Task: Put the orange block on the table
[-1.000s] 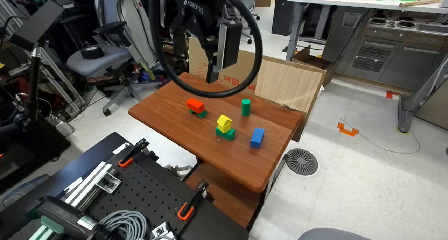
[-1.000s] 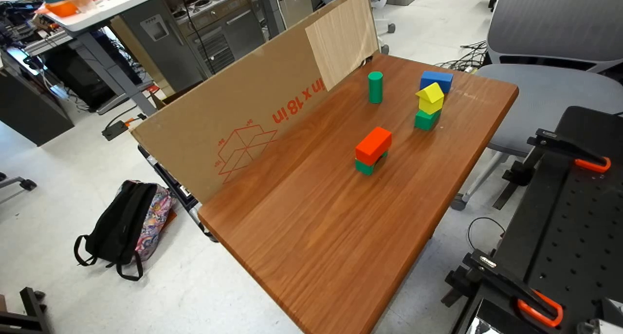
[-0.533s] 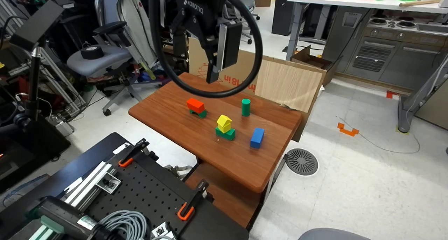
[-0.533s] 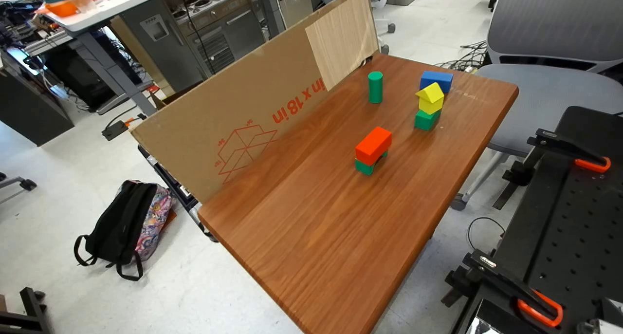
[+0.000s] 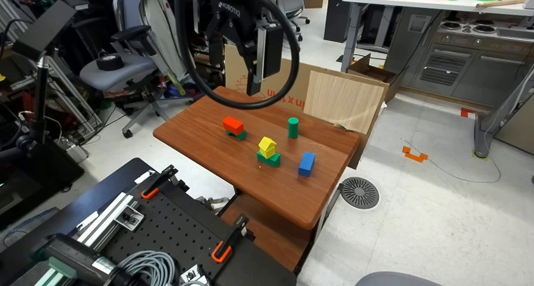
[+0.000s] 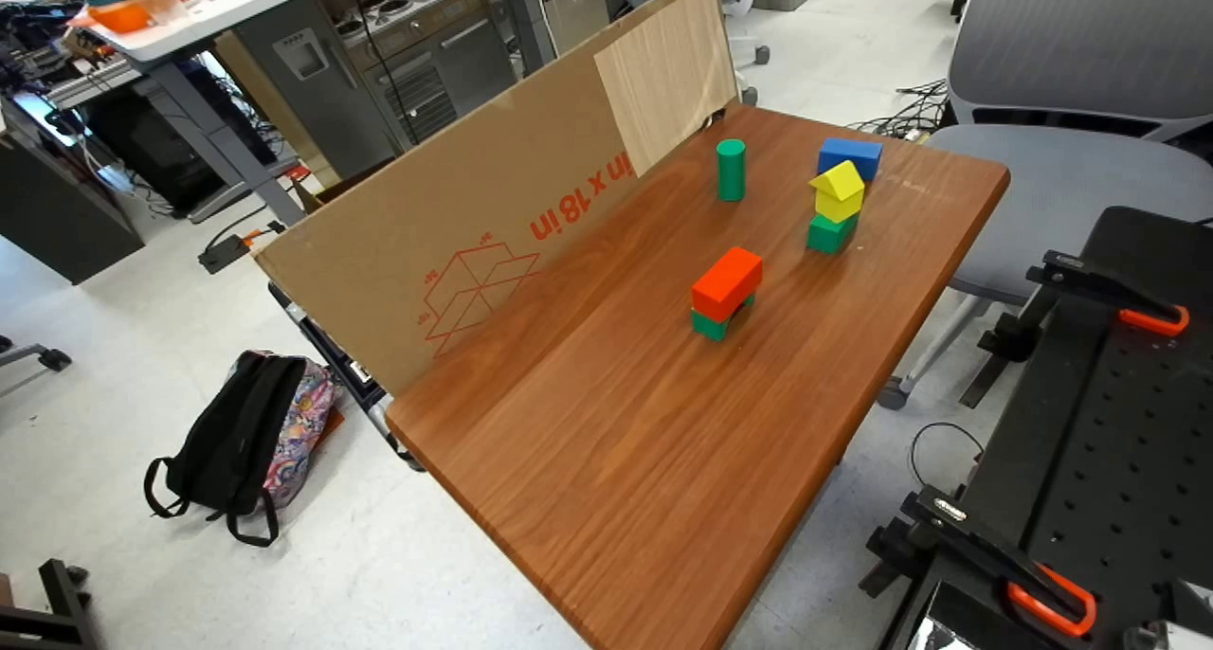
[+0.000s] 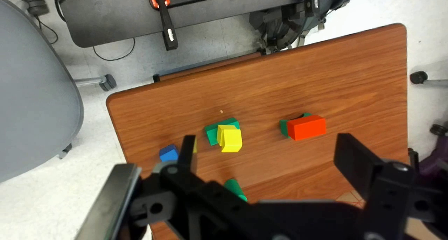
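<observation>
You've got the table [image 6: 588, 460] underneath it all, with your gripper [image 7: 266, 142] hanging well above it, jaws spread wide and nothing in its grip. The orange block [image 7: 308, 127] is well below the gripper, perched on a green arch [image 6: 709, 326] that stands on the table. In the wrist view it shows between your two fingers [image 7: 355, 159], nearer one of them. Exactly how high you are over the table is hard to read from these angles tbh.

The wrist view shows both fingers best; in an exterior view you get the whole blue block [image 5: 306, 164], lying on the table, while the gripper covers part of it from the wrist.

Versus half a second ago your gripper's shifted just slightly over the table, while the orange block and green arch haven't budged.
</observation>
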Tool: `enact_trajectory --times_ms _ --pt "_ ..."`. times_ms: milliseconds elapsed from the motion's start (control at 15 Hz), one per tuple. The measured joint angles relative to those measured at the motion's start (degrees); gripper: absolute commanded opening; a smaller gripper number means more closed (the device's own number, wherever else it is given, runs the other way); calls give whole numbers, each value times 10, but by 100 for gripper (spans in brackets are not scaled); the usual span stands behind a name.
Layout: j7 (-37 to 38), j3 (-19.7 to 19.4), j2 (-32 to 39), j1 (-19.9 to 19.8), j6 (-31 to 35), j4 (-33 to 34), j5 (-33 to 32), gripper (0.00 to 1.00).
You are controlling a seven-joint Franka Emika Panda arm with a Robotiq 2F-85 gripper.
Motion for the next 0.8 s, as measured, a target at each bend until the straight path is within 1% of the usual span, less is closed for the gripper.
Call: enact_trajectory --times_ms 267,467,600,800 --pt "42 53 18 4 88 -27 -5 100" --pt "63 89 42 12 153 -44 -28 100" --pt "71 107 64 18 187 -50 -49 100" --pt "79 124 106 25 239 -53 -85 100"
